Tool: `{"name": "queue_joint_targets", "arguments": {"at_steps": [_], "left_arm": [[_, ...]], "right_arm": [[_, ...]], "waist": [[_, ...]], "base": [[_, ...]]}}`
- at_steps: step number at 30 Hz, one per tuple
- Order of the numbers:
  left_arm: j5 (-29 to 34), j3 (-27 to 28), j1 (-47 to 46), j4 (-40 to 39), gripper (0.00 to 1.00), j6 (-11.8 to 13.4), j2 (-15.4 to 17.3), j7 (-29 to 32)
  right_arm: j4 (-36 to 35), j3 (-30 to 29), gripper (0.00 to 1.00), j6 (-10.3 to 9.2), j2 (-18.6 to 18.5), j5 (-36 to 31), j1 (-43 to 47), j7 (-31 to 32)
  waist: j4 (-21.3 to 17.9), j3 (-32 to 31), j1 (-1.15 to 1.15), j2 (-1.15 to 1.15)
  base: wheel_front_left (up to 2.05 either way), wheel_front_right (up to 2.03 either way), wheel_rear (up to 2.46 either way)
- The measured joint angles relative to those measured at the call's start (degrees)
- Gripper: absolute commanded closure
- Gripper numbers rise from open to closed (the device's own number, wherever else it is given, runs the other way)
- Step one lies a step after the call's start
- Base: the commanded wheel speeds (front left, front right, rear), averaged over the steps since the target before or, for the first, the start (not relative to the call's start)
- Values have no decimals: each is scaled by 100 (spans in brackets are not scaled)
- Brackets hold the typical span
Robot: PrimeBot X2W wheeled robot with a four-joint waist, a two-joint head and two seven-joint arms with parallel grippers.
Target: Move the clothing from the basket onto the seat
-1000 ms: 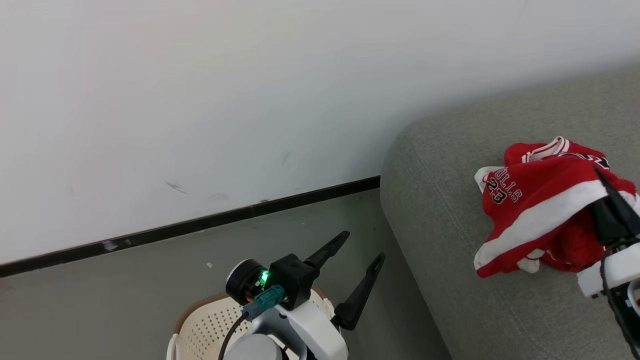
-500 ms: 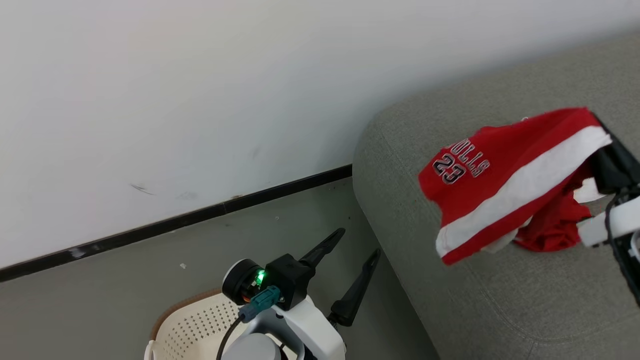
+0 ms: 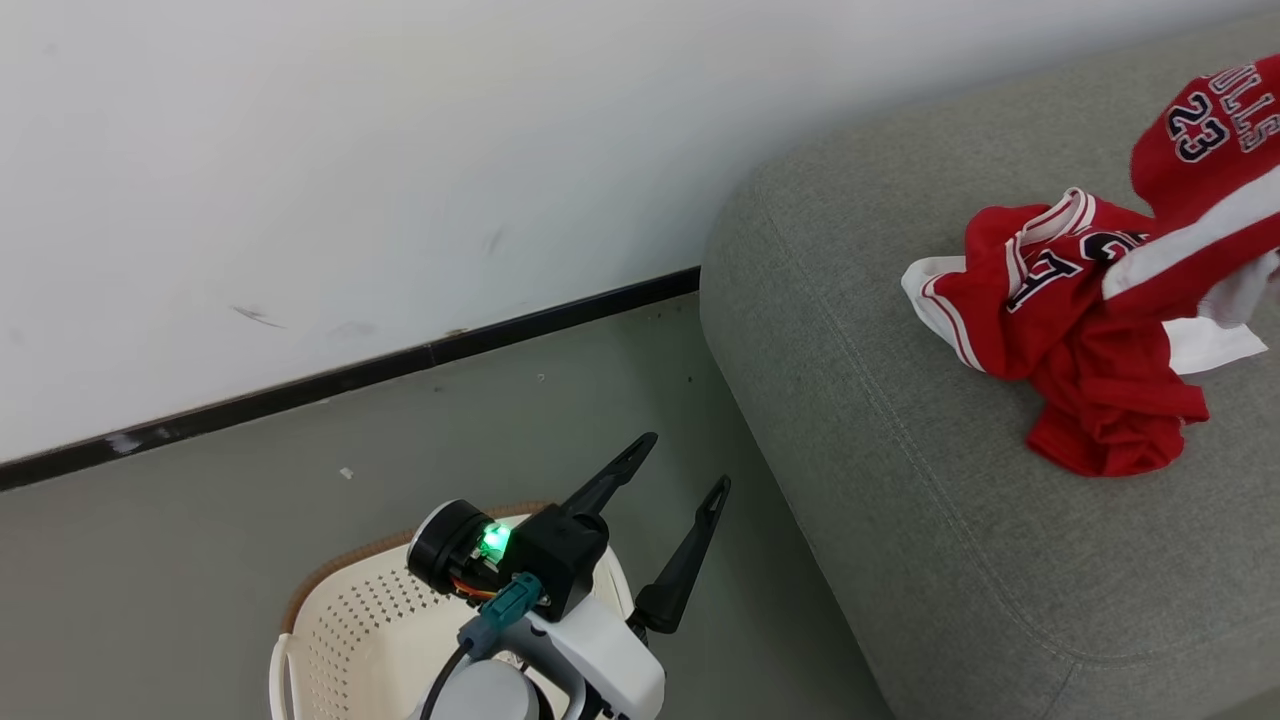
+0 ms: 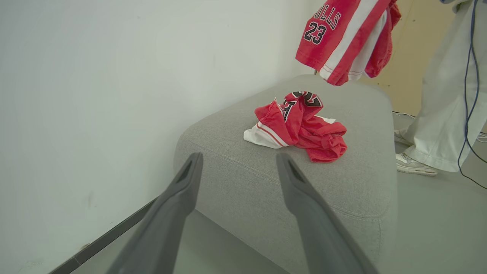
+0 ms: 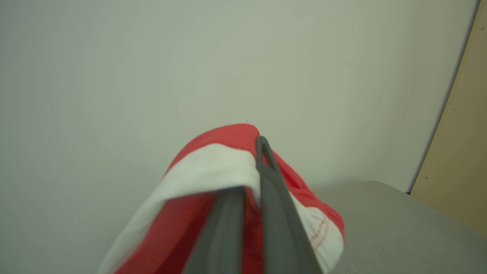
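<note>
**Shorts held aloft over seat, jersey down on the cushion**

Right gripper (image 5: 249, 171) is clamped shut on red shorts (image 3: 1205, 140), marked 23 with a white stripe. The cloth is draped over its fingers and hung above the grey seat (image 3: 900, 500), clear of the cushion. A crumpled red jersey (image 3: 1080, 370) is laid on the seat top, just below the shorts. Left gripper (image 3: 685, 460) is spread wide, nothing held, poised over the cream basket (image 3: 350, 630) on the floor beside the seat.

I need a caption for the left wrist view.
Open left claw faces the seat: a jersey lies on it, shorts hang above.
</note>
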Motion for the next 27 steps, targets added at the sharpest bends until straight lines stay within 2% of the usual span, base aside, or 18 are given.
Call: {"name": "queue_joint_targets", "arguments": {"at_steps": [10,15,19,27], "left_arm": [[269,-16,-223,-348,0,59,167,116],[347,-24,-242,-446,0,122,197,234],[389,-41,-266,-536,0,147,209,254],[437,-102,-404,-653,0,146,205,303]], "right_arm": [[713,-201,100,0,-185,-162,-535,56],[1073,-338,100,0,-177,-246,-626,-120],[1461,-457,100,0,105,-245,-560,-279],[2290,-661,100,0,734,-298,227,-442]], "waist": [[159,450,0,0],[256,672,0,0],[338,845,0,0],[494,1153,0,0]], "base": [[0,0,0],[0,0,0],[0,0,0],[0,0,0]]}}
